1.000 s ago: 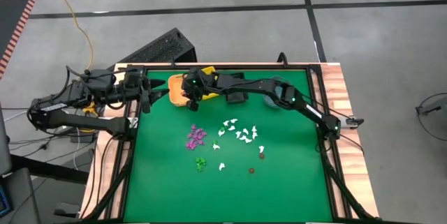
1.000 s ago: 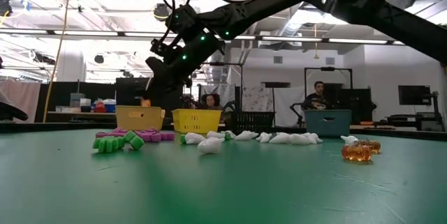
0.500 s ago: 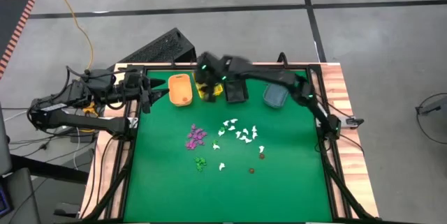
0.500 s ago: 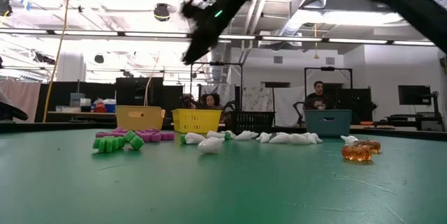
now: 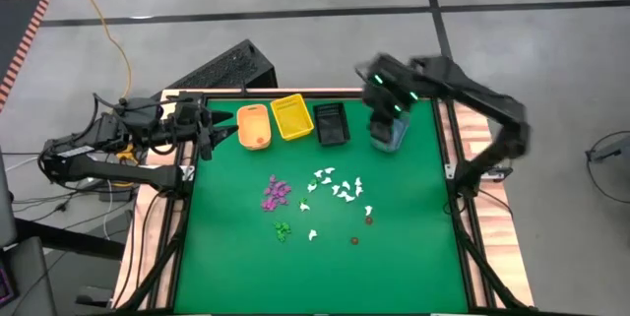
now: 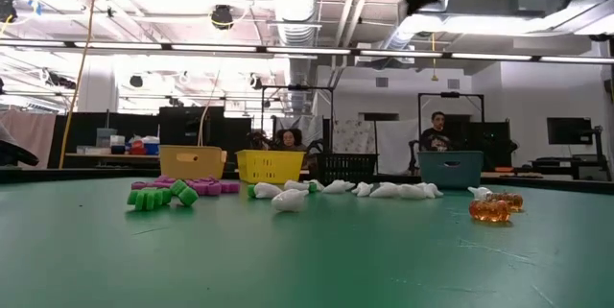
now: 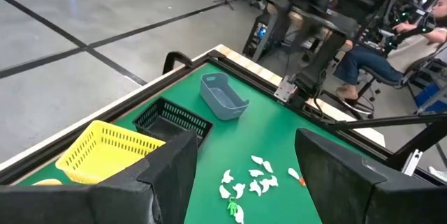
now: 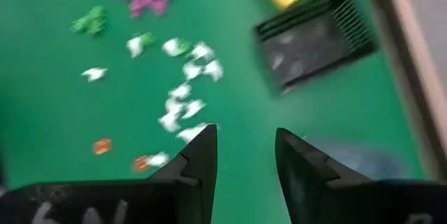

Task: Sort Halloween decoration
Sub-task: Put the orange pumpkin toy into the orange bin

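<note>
The right claw (image 5: 386, 119) hangs above the blue-grey bin (image 5: 390, 139) at the far edge of the green surface (image 5: 394, 257). The arm is motion-smeared in the high view, so the fingertips are hard to pick out there. In its own wrist view the two dark fingers (image 8: 198, 162) stand apart with bare green between them, holding nothing. In the low view only a dark scrap of that arm shows at the top edge.

The Halloween decoration (image 5: 335, 186) lies loose mid-surface: a white cluster, purple pieces (image 5: 277, 193) beside it, green ones (image 5: 283, 229) nearer the front, and two orange-brown bits (image 5: 369, 220) apart on the right. Individual shapes are small in the high view but clear in the low view.

The orange bin (image 5: 253, 126), yellow bin (image 5: 292, 117) and black bin (image 5: 330, 123) line the far edge; the yellow and black ones look empty.

The left claw (image 5: 202, 131) waits at the surface's left rim, its fingers (image 7: 167, 175) spread wide and empty.
</note>
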You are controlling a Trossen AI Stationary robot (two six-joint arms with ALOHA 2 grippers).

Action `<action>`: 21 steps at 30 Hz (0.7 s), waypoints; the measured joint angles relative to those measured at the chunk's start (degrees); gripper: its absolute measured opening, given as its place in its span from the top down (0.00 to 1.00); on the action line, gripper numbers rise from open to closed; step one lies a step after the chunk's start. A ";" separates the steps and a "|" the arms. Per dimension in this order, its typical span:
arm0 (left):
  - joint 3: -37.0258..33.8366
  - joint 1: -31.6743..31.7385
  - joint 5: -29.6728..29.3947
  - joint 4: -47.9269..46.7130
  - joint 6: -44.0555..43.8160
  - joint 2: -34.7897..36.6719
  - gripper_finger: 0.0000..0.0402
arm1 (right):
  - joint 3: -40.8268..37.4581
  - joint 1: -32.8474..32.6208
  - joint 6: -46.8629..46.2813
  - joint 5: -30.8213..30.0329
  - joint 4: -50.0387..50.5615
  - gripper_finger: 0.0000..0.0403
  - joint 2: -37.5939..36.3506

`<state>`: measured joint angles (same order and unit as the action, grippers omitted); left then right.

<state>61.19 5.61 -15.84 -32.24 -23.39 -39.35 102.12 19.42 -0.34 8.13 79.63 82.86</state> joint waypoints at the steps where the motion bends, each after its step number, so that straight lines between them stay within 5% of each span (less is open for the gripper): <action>1: 0.00 0.00 0.13 -0.01 -0.28 0.00 0.42 | -4.21 -1.57 -2.91 -0.67 -1.49 0.66 -3.36; 10: 0.00 0.01 0.38 -0.01 -1.27 -0.46 0.42 | -37.54 -23.37 -28.06 -13.35 -27.03 0.67 -24.02; 21: 0.00 0.01 0.45 -0.43 -1.43 -4.07 0.42 | -53.73 -42.28 -39.62 -23.90 -38.40 0.67 -17.61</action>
<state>61.19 5.62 -15.40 -32.67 -24.82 -43.43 48.39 -22.86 -39.96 -15.77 41.23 65.25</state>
